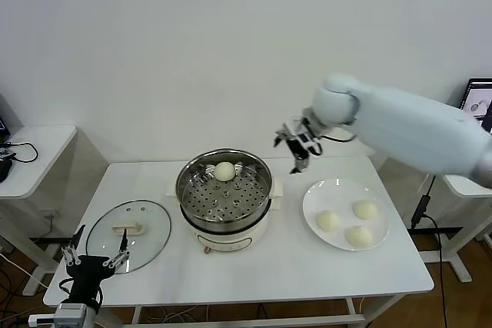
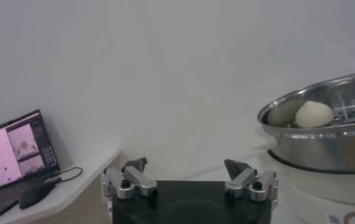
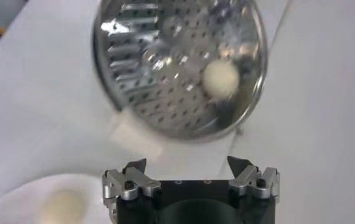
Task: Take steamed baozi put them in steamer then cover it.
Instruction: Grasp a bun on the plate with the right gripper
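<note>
The steel steamer (image 1: 224,190) stands mid-table on its white base, and one cream baozi (image 1: 224,171) lies at the far side of its perforated tray. Three more baozi (image 1: 328,221) (image 1: 364,210) (image 1: 358,236) rest on a white plate (image 1: 311,203) to the right. My right gripper (image 1: 294,146) hangs open and empty in the air between the steamer and the plate, toward the back. In the right wrist view the steamer (image 3: 177,67) with its baozi (image 3: 219,80) lies beyond the gripper (image 3: 186,163). The glass cover (image 1: 128,234) lies flat at front left. My left gripper (image 1: 95,249) is parked open near it.
A side table (image 1: 31,155) with cables stands at left, and another desk with a screen (image 1: 478,101) at right. A laptop (image 2: 19,152) appears in the left wrist view. The white wall rises close behind the table.
</note>
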Motion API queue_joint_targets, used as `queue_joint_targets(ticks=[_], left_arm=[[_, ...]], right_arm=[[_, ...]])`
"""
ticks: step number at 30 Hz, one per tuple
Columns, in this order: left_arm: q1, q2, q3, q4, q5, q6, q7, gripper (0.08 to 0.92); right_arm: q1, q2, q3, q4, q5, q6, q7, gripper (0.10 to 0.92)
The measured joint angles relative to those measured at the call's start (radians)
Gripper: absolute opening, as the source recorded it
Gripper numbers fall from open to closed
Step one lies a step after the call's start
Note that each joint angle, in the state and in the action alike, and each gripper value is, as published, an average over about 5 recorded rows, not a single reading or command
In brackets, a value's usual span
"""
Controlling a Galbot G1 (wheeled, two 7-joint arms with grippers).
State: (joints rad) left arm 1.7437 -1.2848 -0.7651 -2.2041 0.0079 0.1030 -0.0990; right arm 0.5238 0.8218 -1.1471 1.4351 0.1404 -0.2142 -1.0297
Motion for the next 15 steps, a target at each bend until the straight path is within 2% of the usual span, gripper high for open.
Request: queue_joint_targets(ticks=[7,15], left_arm=[[0.002,0.015,-0.005,0.012,-0.002,0.003,0.001,0.823],[0.003,0.011,-0.003,0.012,0.004,0.014,0.005,0.823]], right_arm=[[-0.123,-0.157,0.076,0.057,-0.069,-0.021,-0.009,0.823],[-0.311,-0.218,0.192,0.044,-0.168,-0.011,-0.014,0.823]])
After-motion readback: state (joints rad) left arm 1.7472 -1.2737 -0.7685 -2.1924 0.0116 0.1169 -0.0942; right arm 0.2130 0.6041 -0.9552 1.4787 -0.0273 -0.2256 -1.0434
